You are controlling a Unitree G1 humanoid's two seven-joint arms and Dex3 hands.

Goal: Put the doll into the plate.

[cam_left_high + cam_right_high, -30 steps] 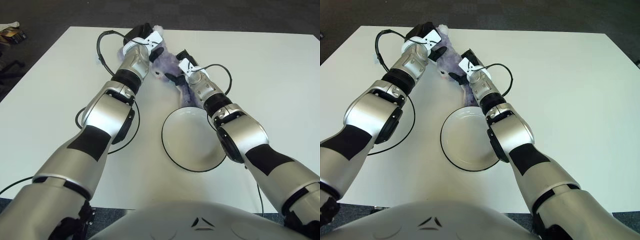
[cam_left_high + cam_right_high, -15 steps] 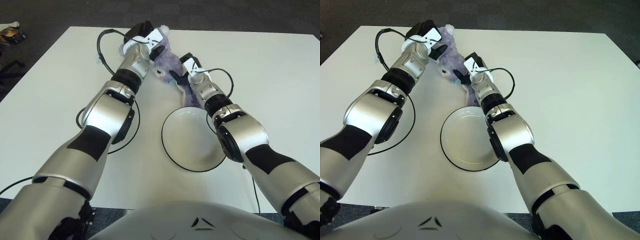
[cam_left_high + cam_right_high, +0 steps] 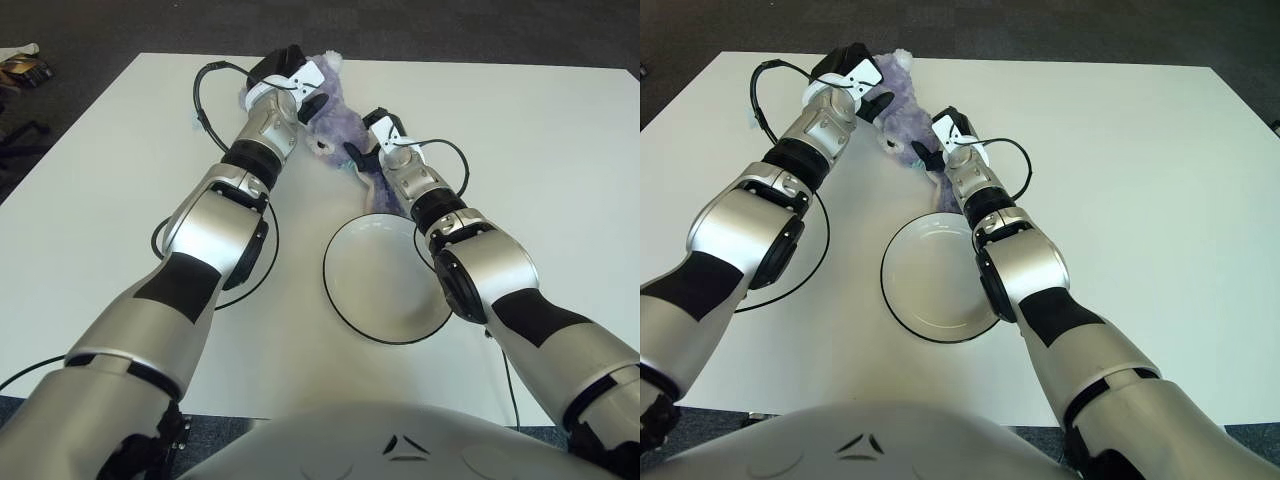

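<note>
Purple doll (image 3: 334, 125) w/ white patches, white plate (image 3: 378, 280) w/ black rim, white table (image 3: 560, 150), silver-black arms

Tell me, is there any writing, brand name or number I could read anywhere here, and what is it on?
None can be read.
The robot's chest bears a small dark emblem, a shape rather than letters.
The left hand and right hand, both at the purple doll, show white panels with no legible print.
The plate is plain.
</note>
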